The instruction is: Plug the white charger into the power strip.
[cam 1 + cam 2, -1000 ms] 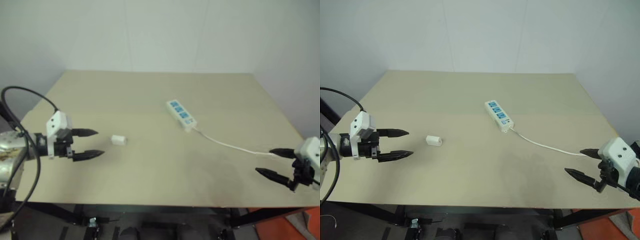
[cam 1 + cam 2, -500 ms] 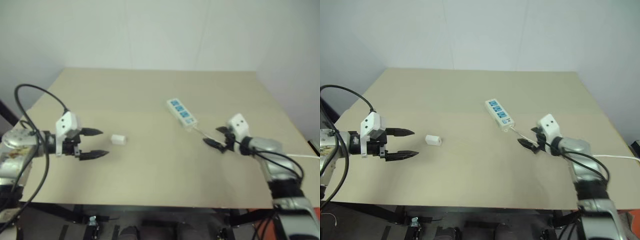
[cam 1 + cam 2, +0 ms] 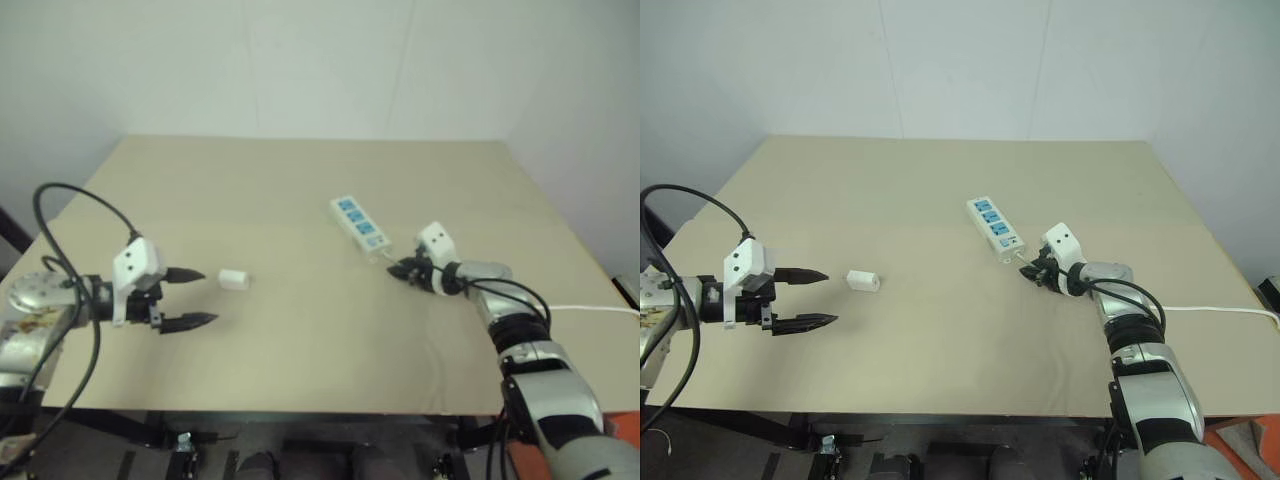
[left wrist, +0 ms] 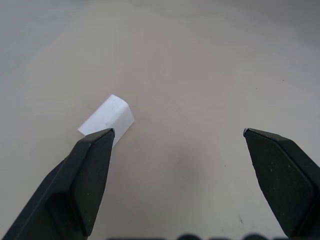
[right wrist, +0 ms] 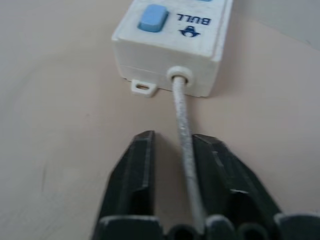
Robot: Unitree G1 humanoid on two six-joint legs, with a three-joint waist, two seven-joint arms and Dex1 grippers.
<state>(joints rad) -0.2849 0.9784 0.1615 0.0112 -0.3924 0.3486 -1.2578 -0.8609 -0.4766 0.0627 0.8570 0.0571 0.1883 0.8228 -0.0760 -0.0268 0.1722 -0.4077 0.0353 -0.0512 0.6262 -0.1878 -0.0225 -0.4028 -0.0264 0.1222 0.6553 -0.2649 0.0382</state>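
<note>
1. Risk first: the right gripper (image 5: pixel 172 150) has its jaws nearly shut around the thin white cord (image 5: pixel 183 130) just in front of the power strip (image 3: pixel 995 229); a pull on that cord could drag or swing the strip across the worktop (image 3: pixel 940 180) and turn the blue sockets away from any approach
2. Cord looks thin and slippery between the black fingers (image 5: pixel 135 175), so I judge the grip could slide along it rather than steady the strip
3. White charger (image 3: pixel 862 281) lies on its side on the worktop, well apart from the strip, near the left gripper (image 3: pixel 810 298) and not touching it
4. Left jaws stand wide open and hold nothing; in the wrist view the charger sits off toward one fingertip (image 4: pixel 97 150), so closing now could clip a corner and knock it away
5. Nothing else lies between charger and strip; the cord trails off toward the worktop's right edge
</note>
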